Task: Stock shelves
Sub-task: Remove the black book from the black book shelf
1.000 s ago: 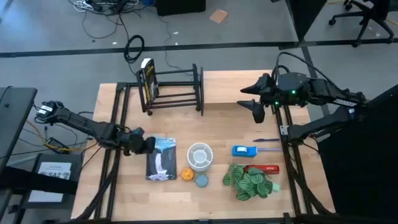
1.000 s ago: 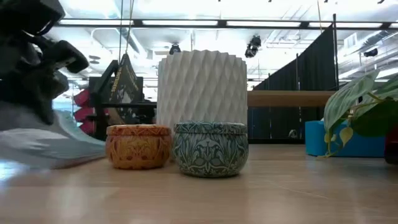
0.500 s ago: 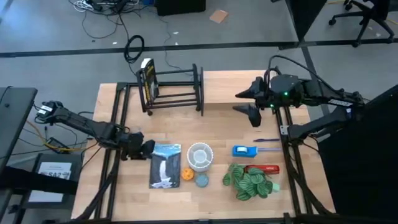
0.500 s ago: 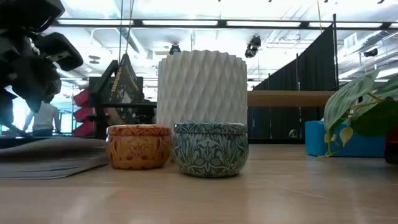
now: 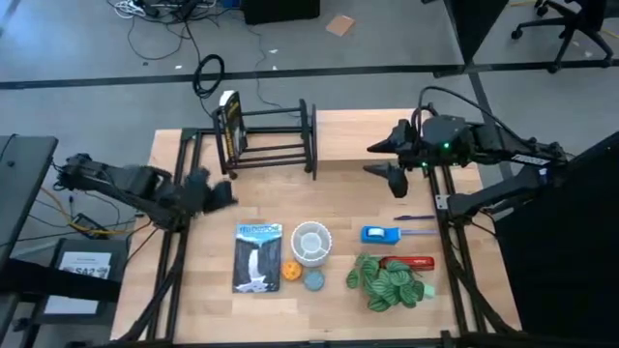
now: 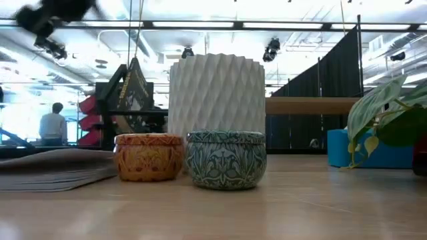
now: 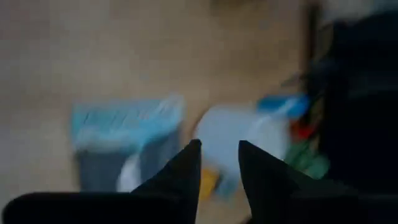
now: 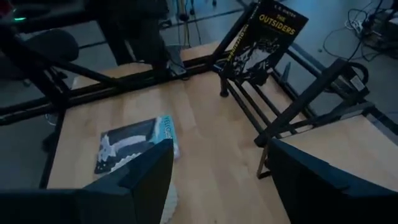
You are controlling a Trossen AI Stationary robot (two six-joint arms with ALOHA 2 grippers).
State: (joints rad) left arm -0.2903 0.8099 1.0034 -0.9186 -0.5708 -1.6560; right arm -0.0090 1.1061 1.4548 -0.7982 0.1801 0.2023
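Note:
The black bar rack (image 5: 274,140) stands at the table's far side with a dark book (image 5: 229,126) leaning upright against its left end frame. The wooden board shelf (image 6: 307,105) shows behind the pots in the low view. A waterfall-cover magazine (image 5: 257,256) lies flat on the table. My left gripper (image 5: 215,193) hovers open above the table, left of and beyond the magazine, holding nothing. My right gripper (image 5: 392,159) hangs open over the table's far right, its fingers wide apart in the right wrist view (image 8: 217,168).
A white ribbed pot (image 5: 311,242) stands right of the magazine, with an orange tin (image 5: 290,271) and a blue tin (image 5: 314,280) in front of it. A leafy plant (image 5: 387,282), a blue box (image 5: 380,234), a red object (image 5: 418,262) and a pen (image 5: 416,218) lie near the right.
My left gripper has let go of the magazine's left edge, then risen and drawn back toward the table's far left. The magazine, tilted a second ago, now lies flat on the table. My right gripper has shifted slightly toward the table's left.

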